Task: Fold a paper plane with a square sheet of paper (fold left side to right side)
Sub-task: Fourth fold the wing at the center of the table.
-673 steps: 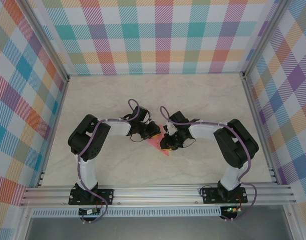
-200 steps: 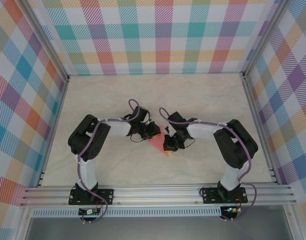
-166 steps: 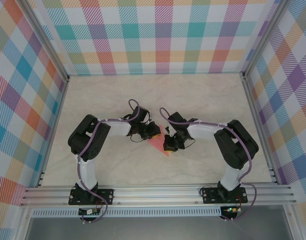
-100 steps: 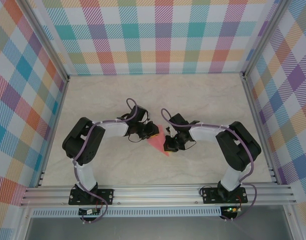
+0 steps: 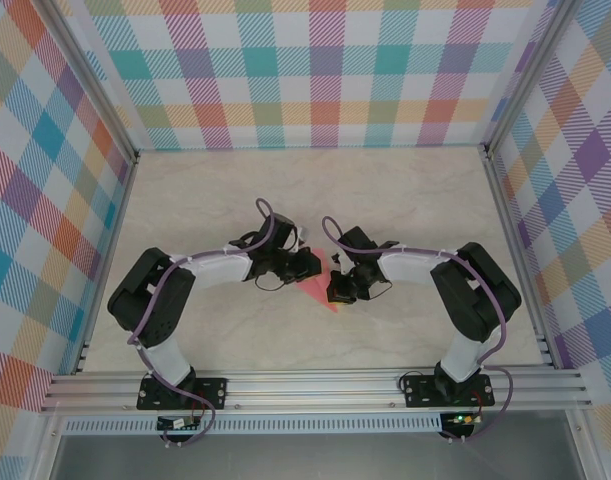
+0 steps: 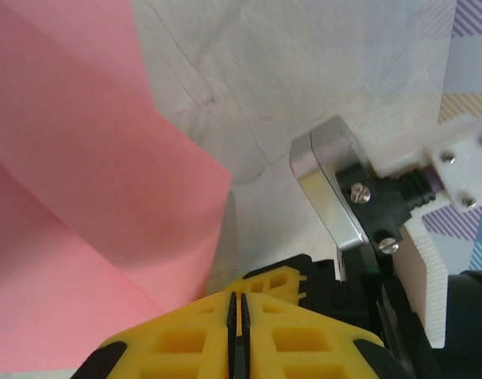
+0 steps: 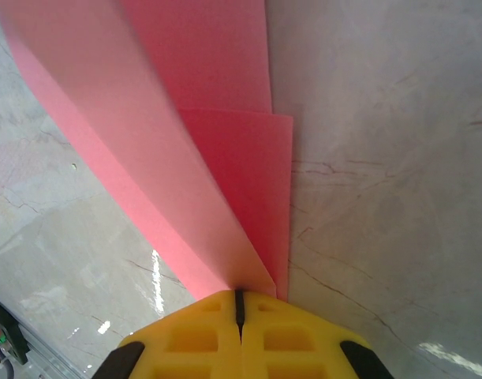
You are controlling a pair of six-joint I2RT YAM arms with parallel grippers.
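Note:
The salmon-pink sheet of paper (image 5: pixel 315 291) lies partly folded on the marble table between my two grippers, tapering to a point toward the near edge. My right gripper (image 5: pixel 336 291) is shut on it. In the right wrist view a raised flap of the sheet (image 7: pixel 170 158) runs straight into the closed yellow fingers (image 7: pixel 240 294), over a flat layer beneath. My left gripper (image 5: pixel 306 266) sits at the paper's upper left edge. Its jaws (image 6: pixel 237 297) are slightly open with nothing seen between them, and the paper (image 6: pixel 83 158) lies just to their left.
The right arm's metal camera bracket (image 6: pixel 335 185) and yellow finger (image 6: pixel 300 284) stand close in front of my left gripper. Plaid walls (image 5: pixel 325 70) enclose the table on three sides. An aluminium rail (image 5: pixel 315 385) runs along the near edge.
The left arm has stretched out, its elbow dropping down and to the left, and its gripper has risen slightly. The right gripper has closed on the paper and kept its place.

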